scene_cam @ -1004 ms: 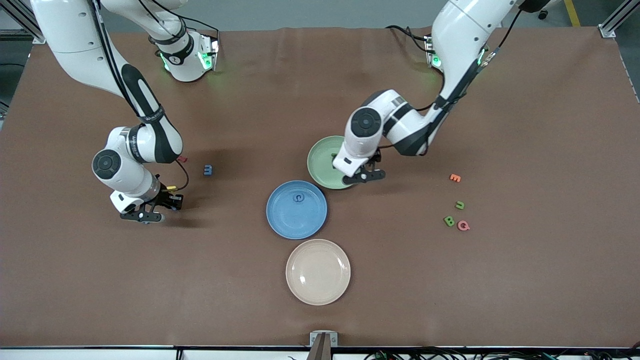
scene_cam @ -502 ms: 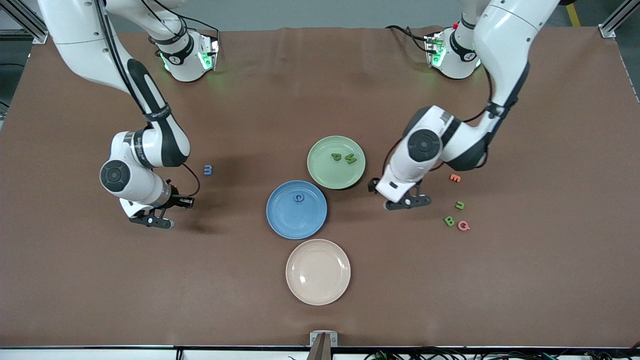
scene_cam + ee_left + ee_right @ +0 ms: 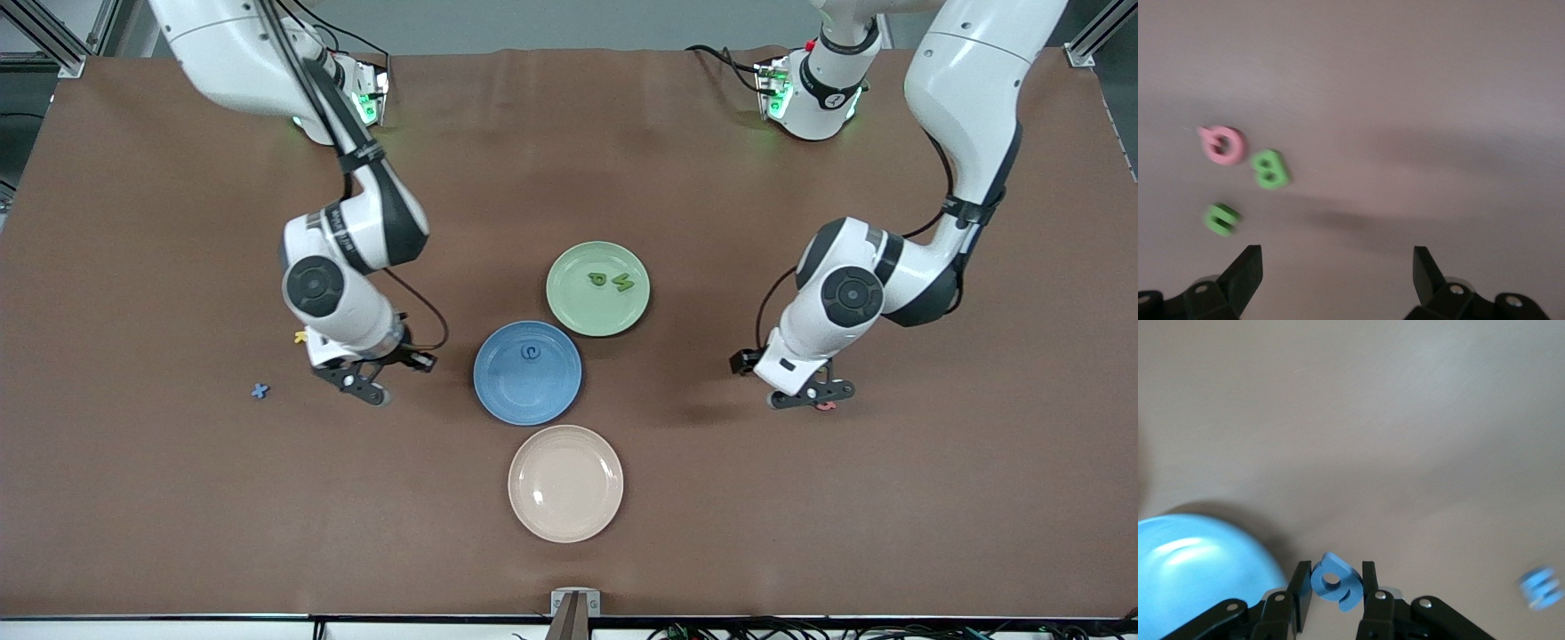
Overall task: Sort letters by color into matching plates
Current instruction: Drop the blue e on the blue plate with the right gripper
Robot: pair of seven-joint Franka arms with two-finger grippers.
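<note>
My right gripper (image 3: 363, 388) is shut on a blue letter (image 3: 1336, 581) and hangs over the table beside the blue plate (image 3: 498, 391), toward the right arm's end. That plate holds one blue letter (image 3: 532, 352). The green plate (image 3: 578, 309) carries two green letters (image 3: 598, 279) (image 3: 624, 284). My left gripper (image 3: 813, 396) is open with nothing between its fingers, well above the table toward the left arm's end. Close to it lie a green B (image 3: 1270, 169) and a green U (image 3: 1221, 219). Another blue letter (image 3: 259, 390) lies on the table toward the right arm's end.
A cream plate (image 3: 565, 516) sits nearer the front camera than the blue plate. A pink letter (image 3: 1223, 145) lies beside the green B. A yellow letter (image 3: 300, 336) shows by the right arm. One more blue letter (image 3: 1540, 588) lies on the table in the right wrist view.
The right arm has carried its blue letter toward the blue plate. The left arm has swung from the green plate to the letters at its end, uncovering two green letters in that plate.
</note>
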